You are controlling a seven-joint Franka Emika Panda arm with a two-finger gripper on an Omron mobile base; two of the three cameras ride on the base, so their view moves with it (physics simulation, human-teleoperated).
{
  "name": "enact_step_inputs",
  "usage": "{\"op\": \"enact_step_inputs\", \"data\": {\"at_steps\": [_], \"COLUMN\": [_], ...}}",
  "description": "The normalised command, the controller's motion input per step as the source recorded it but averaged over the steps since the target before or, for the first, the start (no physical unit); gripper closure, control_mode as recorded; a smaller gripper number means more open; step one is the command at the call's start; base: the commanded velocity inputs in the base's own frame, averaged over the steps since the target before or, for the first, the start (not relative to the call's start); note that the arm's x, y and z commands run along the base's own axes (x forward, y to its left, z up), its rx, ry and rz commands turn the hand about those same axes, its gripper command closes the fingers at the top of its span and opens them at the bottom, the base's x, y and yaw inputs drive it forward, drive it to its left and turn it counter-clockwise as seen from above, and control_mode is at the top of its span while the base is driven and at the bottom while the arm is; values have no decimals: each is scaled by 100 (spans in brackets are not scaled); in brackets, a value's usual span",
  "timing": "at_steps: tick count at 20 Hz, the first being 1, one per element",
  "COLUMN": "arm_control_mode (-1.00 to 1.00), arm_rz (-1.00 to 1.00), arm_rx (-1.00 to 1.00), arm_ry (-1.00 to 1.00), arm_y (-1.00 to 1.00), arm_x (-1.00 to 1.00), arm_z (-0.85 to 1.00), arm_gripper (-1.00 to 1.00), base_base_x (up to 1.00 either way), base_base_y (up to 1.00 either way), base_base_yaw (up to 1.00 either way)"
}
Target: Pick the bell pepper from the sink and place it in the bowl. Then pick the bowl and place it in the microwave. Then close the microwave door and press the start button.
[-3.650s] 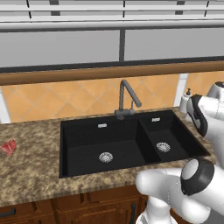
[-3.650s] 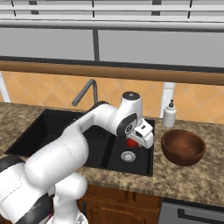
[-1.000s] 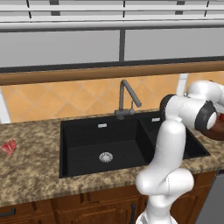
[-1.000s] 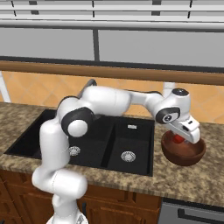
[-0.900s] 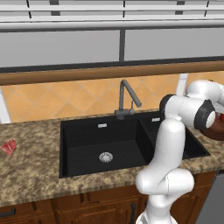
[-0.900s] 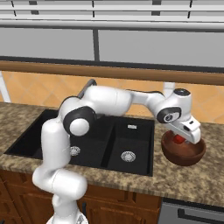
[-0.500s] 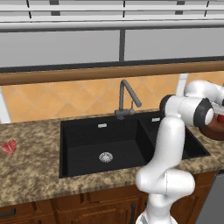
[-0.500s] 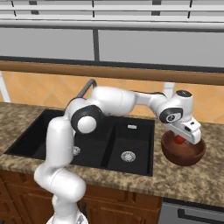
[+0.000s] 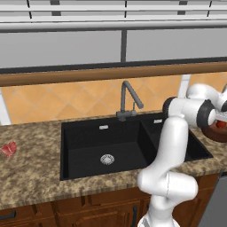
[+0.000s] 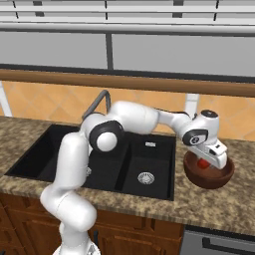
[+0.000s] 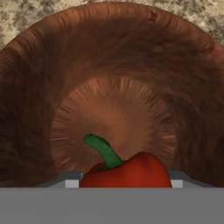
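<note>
The gripper point(image 10: 208, 160) carried the bell pepper point(image 10: 202, 163) over the bowl point(image 10: 209, 173).

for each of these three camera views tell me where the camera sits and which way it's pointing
Left base view: behind the arm's left, facing the matte black double-basin sink; the white arm rises lower right.
Right base view: behind its right, same sink; the arm reaches right, hand over the deep dark brown wooden bowl.
Hand view: on the hand, looking into the bowl; the bright red bell pepper sits between its fingertips.
Shared: bowl and pepper appear in both the right base and hand views.
</note>
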Motion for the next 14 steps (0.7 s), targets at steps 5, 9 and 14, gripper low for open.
{"op": "enact_step_inputs", "data": {"at_steps": [5, 9, 14], "arm_control_mode": [-100, -100, -100], "arm_rz": [0, 0, 3], "arm_rx": [0, 0, 1], "arm_ry": [0, 0, -2], "arm_y": [0, 0, 0], "arm_x": [0, 0, -9], "arm_z": [-28, -15, 0], "arm_gripper": [100, -100, -100], "base_base_x": [0, 0, 0], "base_base_y": [0, 0, 0], "base_base_yaw": [0, 0, 0]}}
